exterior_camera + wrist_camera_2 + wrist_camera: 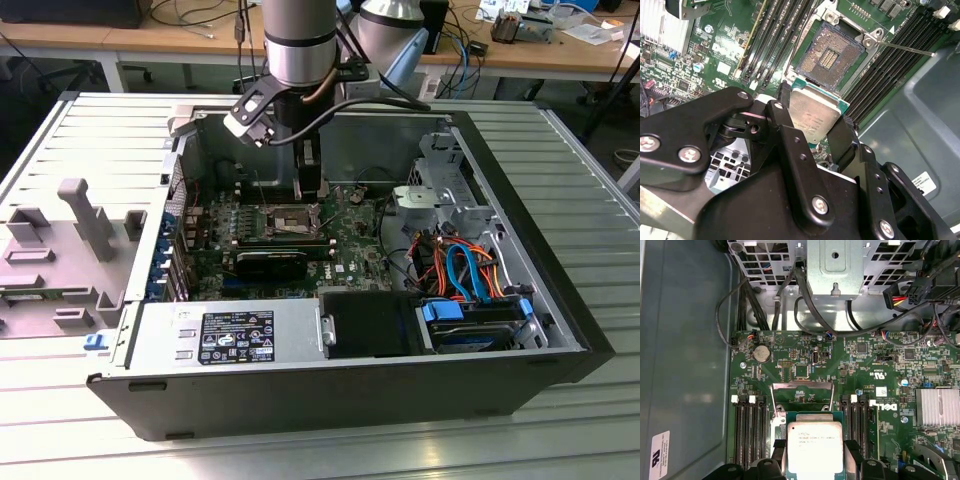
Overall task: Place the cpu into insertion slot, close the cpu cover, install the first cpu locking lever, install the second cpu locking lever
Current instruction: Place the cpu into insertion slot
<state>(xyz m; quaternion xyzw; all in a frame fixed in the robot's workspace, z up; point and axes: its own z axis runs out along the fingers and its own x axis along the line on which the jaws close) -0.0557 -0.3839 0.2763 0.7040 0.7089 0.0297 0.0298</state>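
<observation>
My gripper (814, 124) is shut on the cpu (810, 114), a flat square chip with a silver-grey top and green edge, pinched at two opposite sides. The chip hangs level a little above the green board, just beside the insertion slot (832, 55), whose gold contact field lies bare inside a silver rim. In the first wrist view the cpu (815, 437) sits between the black fingers (854, 456), with the cpu cover (802, 386) swung up just beyond it. A thin locking lever (905, 48) sticks out from the socket corner. In the exterior view the gripper (311, 195) hovers over the insertion slot (288, 218).
Black memory slots (750, 430) flank the socket on both sides. A finned silver heatsink (937, 407) sits on the board. A metal drive cage (835, 265) with black cables rises past the board. The power supply (225, 335) and case walls enclose the area.
</observation>
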